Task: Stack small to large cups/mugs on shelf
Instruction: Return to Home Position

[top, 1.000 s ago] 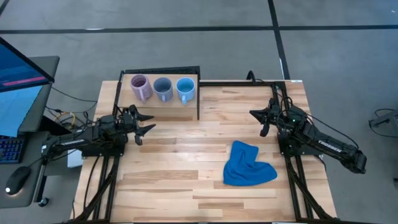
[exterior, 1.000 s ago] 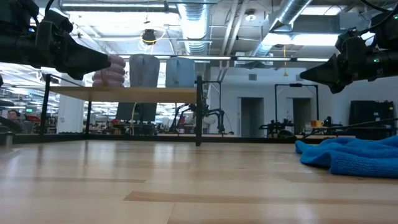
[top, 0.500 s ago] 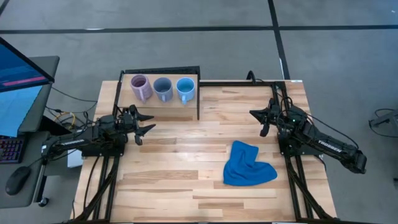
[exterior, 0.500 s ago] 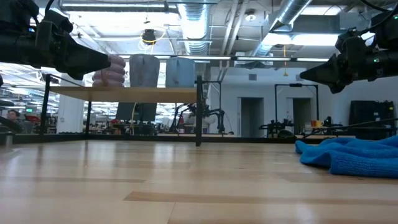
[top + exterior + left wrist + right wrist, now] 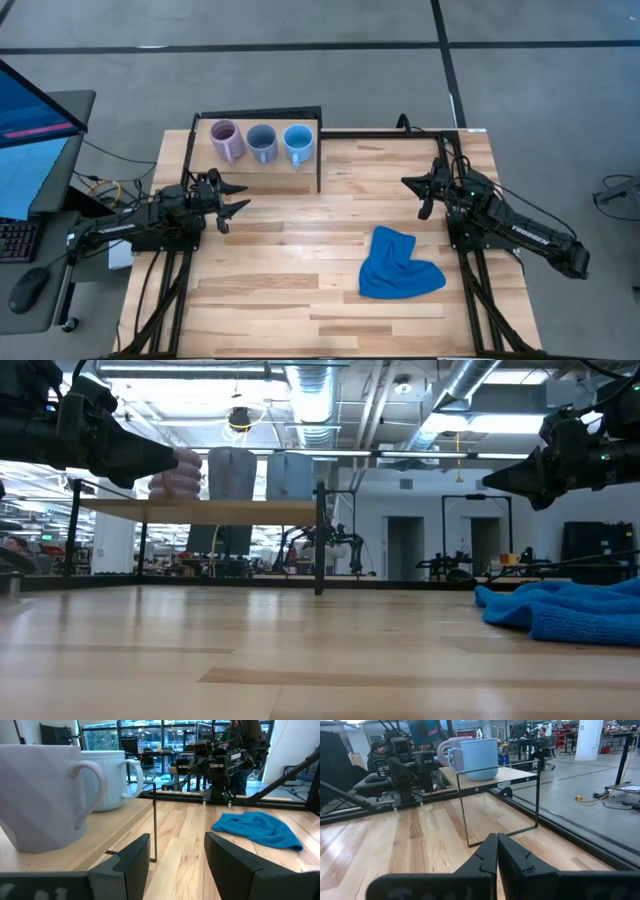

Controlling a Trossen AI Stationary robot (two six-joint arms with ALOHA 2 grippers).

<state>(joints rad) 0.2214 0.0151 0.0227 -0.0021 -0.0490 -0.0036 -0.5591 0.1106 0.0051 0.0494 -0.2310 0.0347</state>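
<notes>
Three mugs stand side by side, bases down, on the light-wood shelf (image 5: 290, 170) at the table's far left: pale purple (image 5: 226, 140), grey-blue (image 5: 262, 143), bright light blue (image 5: 297, 142). My left gripper (image 5: 236, 199) is open and empty, hovering near the shelf's near edge; its wrist view shows two of the mugs (image 5: 45, 795) close by. My right gripper (image 5: 416, 193) is shut and empty, at the table's right, pointing toward the shelf (image 5: 490, 776).
A crumpled blue cloth (image 5: 398, 264) lies on the tabletop near the right arm. The shelf's black frame leg (image 5: 319, 160) stands at its right end. A monitor and keyboard (image 5: 30, 150) sit off the table's left.
</notes>
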